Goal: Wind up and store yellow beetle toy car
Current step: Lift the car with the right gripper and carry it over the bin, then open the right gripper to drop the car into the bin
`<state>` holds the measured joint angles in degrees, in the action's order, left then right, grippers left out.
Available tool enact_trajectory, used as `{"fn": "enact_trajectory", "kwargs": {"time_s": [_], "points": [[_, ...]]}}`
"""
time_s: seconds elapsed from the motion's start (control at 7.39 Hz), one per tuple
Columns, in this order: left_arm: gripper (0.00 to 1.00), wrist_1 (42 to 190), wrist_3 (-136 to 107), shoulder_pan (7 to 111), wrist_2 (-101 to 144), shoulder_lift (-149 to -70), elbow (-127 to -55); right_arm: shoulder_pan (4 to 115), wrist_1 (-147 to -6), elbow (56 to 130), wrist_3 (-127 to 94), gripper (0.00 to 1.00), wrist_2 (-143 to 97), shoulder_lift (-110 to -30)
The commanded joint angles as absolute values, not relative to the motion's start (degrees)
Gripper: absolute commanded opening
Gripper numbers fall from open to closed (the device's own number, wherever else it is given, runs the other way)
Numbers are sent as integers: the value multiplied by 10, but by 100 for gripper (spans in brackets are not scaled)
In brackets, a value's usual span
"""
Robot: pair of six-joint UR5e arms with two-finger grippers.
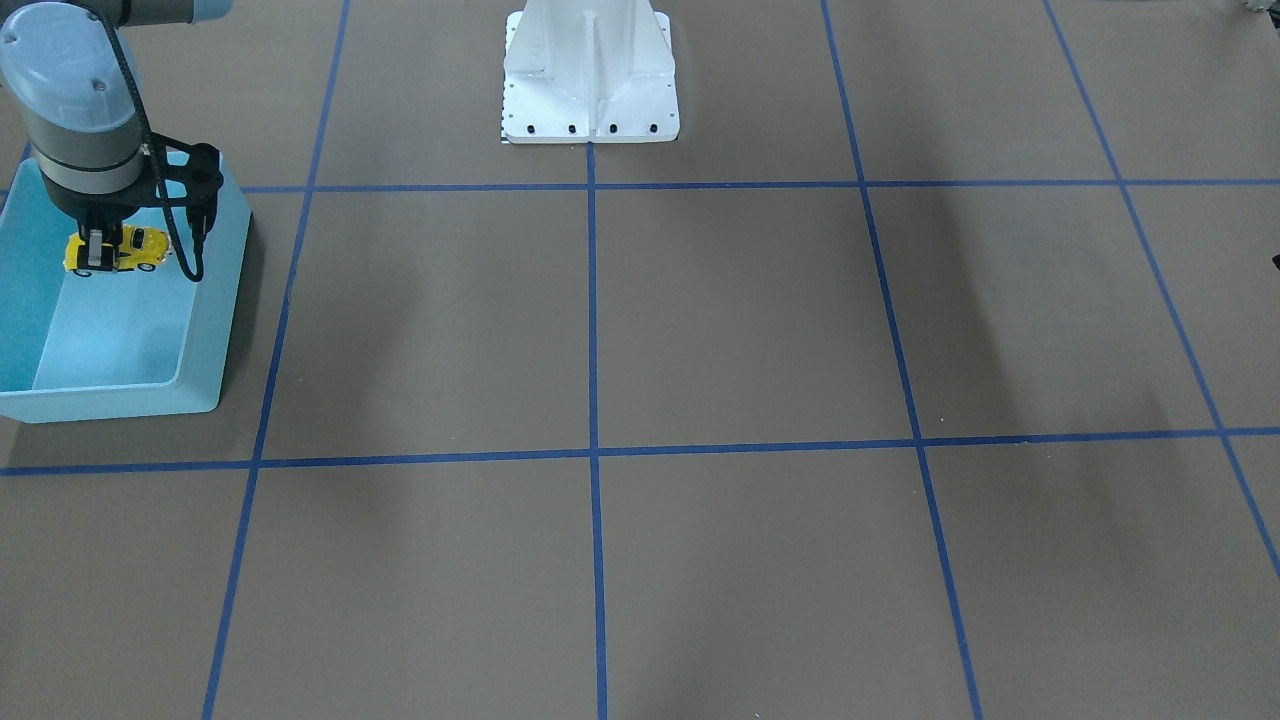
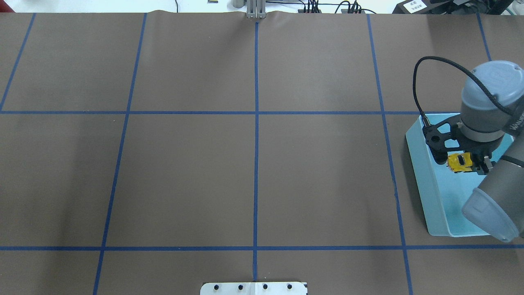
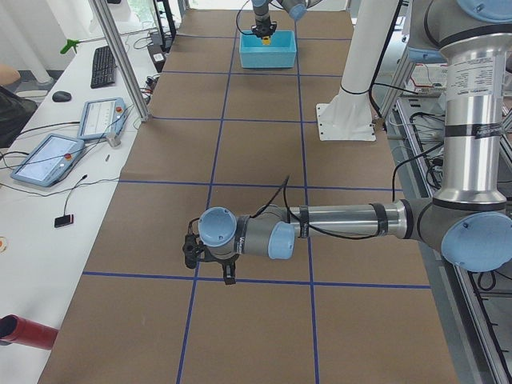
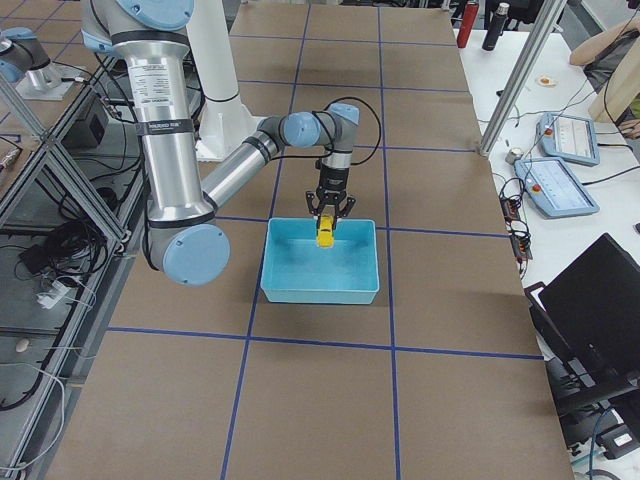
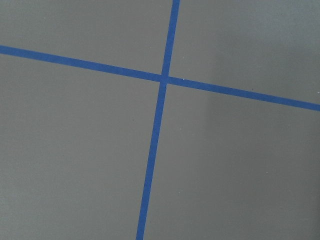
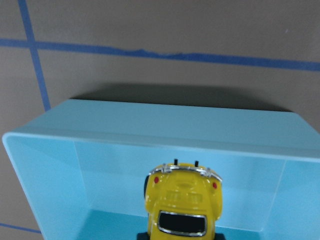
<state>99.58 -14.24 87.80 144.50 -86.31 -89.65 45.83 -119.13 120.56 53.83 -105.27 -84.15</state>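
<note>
The right jaws are clenched on the yellow beetle toy car (image 1: 135, 248). One finger (image 1: 96, 250) presses on the side of the car that faces the front camera. The other finger is hidden behind the car.

The car is flat, with its wheels down. It hangs in the air over the inside of the light blue bin (image 1: 215, 300). I cannot tell how high it is over the bin's floor.

The right wrist camera looks down on the car's roof and dark back window. It also shows a silver bumper and two small red lights. Past the car is one wall of the bin.

The right arm (image 2: 487, 102) comes down onto the bin from above. A black cable (image 2: 417, 82) makes a loop from its wrist, out past the bin's edge.

The bin stands on the brown bench (image 1: 750, 320). Blue tape lines (image 1: 592, 300) cut the bench into big squares. One line runs just beside the bin's long wall.

The white robot stand (image 1: 590, 80) is well apart from the bin. The left arm (image 3: 336, 224) is far from the bin, at the other end of the bench. It stretches out low over the bench. Its jaws are too small to see well, so I cannot tell if they are released or clenched. The left wrist camera shows only brown bench and a tape cross (image 5: 164, 77).
</note>
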Motion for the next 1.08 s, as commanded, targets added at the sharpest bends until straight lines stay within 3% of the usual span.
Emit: {"fn": "enact_trajectory", "kwargs": {"time_s": [0.0,0.27,0.68,0.95], "points": [[100,996,-142,878,1445,-863,-896,458,-1130,1186,539,25,-1052,-876],[100,996,-142,878,1445,-863,-896,458,-1028,1133,534,97,-1053,-878],[100,995,-142,878,1445,-863,-896,474,-1016,1128,531,99,-1054,-874],[100,995,-142,878,1445,-863,-896,579,-1017,1129,439,99,-1104,-874]]}}
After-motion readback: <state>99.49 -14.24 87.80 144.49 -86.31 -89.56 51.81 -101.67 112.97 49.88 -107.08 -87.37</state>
